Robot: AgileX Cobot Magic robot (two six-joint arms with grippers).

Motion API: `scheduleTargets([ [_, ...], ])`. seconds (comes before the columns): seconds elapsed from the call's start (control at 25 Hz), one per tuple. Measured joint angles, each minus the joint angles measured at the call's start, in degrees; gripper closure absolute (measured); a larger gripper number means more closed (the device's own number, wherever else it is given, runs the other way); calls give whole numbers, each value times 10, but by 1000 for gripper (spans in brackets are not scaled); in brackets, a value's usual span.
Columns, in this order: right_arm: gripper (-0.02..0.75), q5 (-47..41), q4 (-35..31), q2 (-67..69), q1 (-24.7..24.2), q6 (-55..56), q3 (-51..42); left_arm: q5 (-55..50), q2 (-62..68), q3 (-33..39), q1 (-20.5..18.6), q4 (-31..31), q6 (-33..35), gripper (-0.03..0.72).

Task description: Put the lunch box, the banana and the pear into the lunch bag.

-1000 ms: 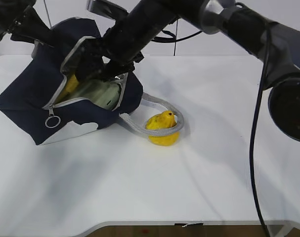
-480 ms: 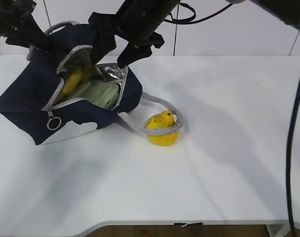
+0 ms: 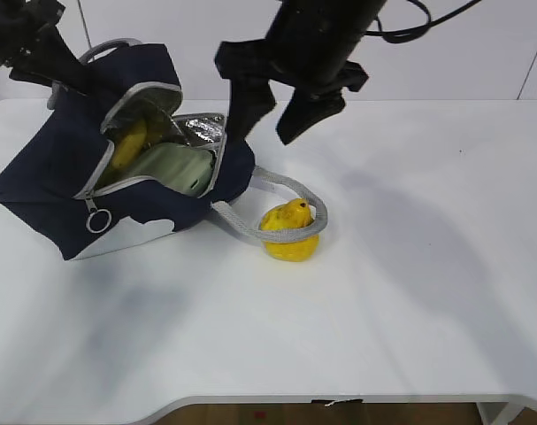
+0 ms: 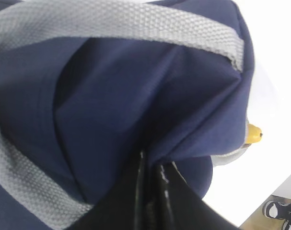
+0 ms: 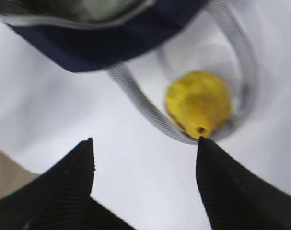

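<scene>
The navy lunch bag point(image 3: 65, 190) lies tilted on the white table with its zipper mouth open. Inside it I see the pale green lunch box point(image 3: 175, 168) and, beside it, the yellow banana point(image 3: 128, 144). My left gripper point(image 3: 63, 78) is shut on the bag's top fabric point(image 4: 135, 96), holding it up; the fingers point(image 4: 157, 177) pinch a fold. In the left wrist view the pear's tip point(image 4: 253, 134) peeks past the bag's edge. The pear point(image 3: 290, 232) sits on the table with a grey rope handle point(image 3: 281, 183) looped around it. My right gripper point(image 3: 266, 131) hangs open and empty above and left of the pear point(image 5: 198, 103).
The zipper's ring pull point(image 3: 95, 218) hangs at the bag's front. The second grey handle point(image 4: 111, 24) runs over the bag's top. The white table point(image 3: 383, 310) stretches to the right and front of the pear. A cable point(image 3: 401, 31) trails from the right arm.
My right gripper has come out of the bag's mouth, leaving the banana inside, and moved right toward the pear with its jaws open. The left gripper has kept its hold.
</scene>
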State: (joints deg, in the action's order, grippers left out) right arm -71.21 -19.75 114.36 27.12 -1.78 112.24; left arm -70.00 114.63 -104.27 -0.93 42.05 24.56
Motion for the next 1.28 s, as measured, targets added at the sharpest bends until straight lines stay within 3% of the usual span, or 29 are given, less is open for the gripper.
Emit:
scheduleTargets([
  [0.2,214,0,105,-22,0,-1,-53,0,0,0,0,-3,0,683],
  [0.36,214,0,145,-22,0,-1,-55,0,0,0,0,-4,0,683],
  [0.92,252,1,95,44,0,-3,-55,0,0,0,0,-6,0,683],
  [1.28,261,2,115,67,0,-3,-55,0,0,0,0,-6,0,683],
])
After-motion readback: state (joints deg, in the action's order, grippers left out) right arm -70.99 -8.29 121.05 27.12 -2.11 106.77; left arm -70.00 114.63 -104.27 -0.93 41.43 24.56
